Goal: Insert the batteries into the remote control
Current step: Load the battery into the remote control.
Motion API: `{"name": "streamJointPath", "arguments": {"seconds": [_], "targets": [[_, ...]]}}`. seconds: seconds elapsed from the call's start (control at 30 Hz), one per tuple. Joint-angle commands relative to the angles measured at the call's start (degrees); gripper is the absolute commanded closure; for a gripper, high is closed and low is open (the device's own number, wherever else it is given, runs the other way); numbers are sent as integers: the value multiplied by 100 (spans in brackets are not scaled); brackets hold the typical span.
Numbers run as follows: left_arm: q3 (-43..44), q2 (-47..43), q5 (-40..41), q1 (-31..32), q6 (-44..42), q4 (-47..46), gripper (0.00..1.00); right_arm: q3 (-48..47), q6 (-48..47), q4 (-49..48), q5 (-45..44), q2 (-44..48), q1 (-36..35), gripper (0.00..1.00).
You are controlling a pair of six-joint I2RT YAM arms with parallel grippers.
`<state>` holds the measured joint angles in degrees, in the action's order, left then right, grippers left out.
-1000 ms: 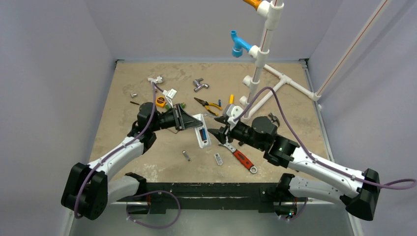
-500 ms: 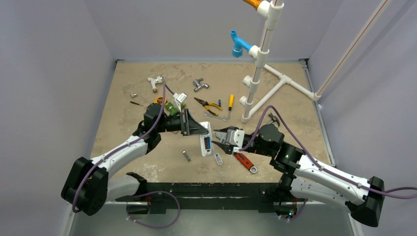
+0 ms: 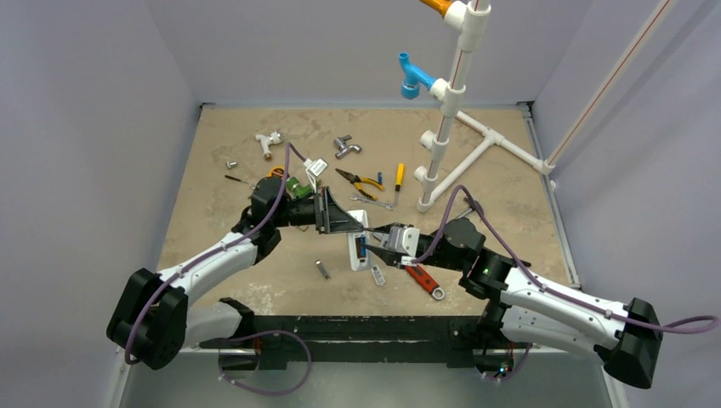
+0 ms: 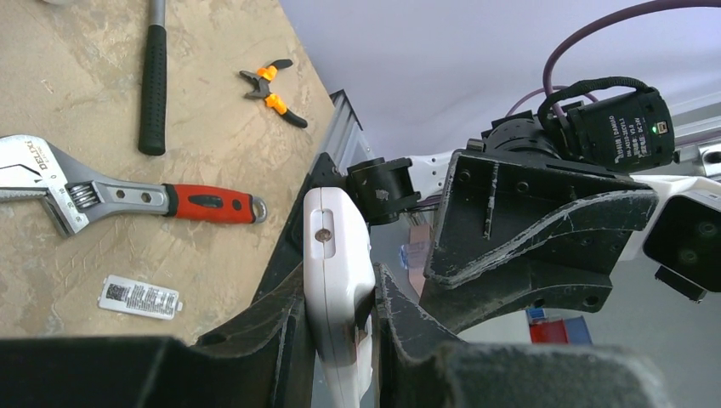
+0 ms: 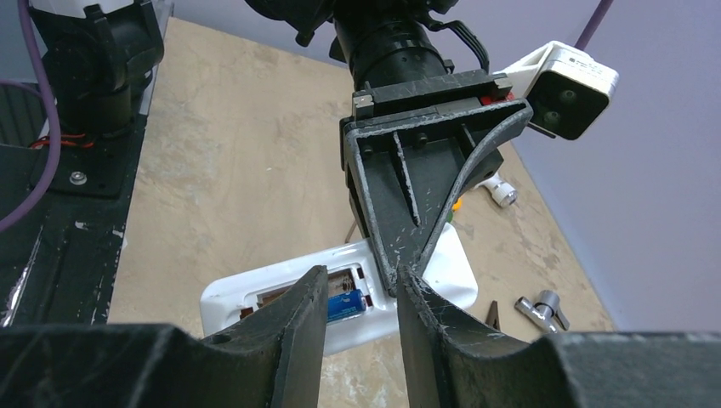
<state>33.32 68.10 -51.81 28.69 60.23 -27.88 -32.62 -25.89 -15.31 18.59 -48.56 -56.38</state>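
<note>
Left gripper (image 3: 361, 223) straddles remote control (image 3: 358, 253), narrowing approach room

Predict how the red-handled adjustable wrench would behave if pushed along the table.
The adjustable wrench looks rigid steel, probably heavy for its size. Lying flat, it should slide, not roll. Its bulky head end likely makes it pivot.

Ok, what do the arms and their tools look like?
Both arms have white shells with black joints and bases, each trailing a purple cable. The left tool and right tool are black, with scuffed wedge-shaped fingers and white wrist cameras.
</note>
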Motion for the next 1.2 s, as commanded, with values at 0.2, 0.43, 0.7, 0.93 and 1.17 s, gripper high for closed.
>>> {"name": "streamJointPath", "arguments": {"seconds": [0.2, 0.43, 0.7, 0.93, 1.17], "targets": [[298, 81, -129, 64, -108, -402, 100, 60, -26, -428, -44, -97, -26, 70], [306, 163, -145, 88, -57, -496, 100, 88, -39, -390, 45, -141, -22, 71], [316, 172, -145, 108, -37, -535, 100, 66, -188, -176, 57, -222, -25, 72], [318, 152, -120, 112, -34, -543, 100, -16, -394, 157, -13, -286, -23, 74], [324, 146, -76, 112, -26, -534, 100, -51, -549, 494, -32, -269, -24, 79]]}}
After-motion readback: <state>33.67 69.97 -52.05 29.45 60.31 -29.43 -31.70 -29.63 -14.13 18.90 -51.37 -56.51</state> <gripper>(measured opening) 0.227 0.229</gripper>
